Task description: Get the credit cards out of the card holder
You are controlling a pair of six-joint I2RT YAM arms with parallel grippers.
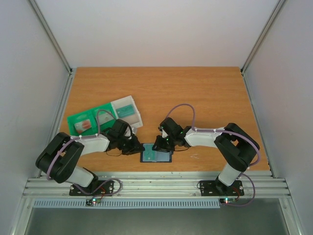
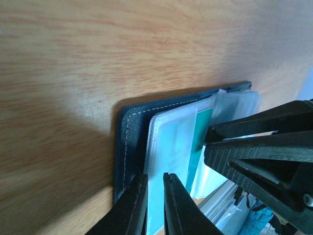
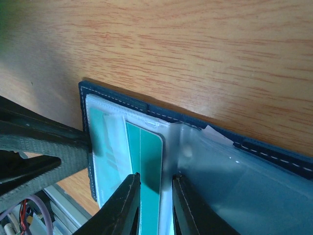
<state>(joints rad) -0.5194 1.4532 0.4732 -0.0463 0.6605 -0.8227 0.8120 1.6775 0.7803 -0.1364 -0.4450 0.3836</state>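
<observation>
L end effector (image 1: 138, 148), R end effector (image 1: 159, 145) at card holder (image 1: 157, 157)

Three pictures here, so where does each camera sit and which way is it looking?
Top external: fixed above and behind, looking down on the table; the left arm, right arm and their bases show.
Left wrist: on the left arm, facing past its own jaws at the card holder; the right arm's jaws intrude.
Right wrist: on the right arm, facing past its own jaws at a teal card.
Shared: both wrist views show the card holder, from opposite sides.
</observation>
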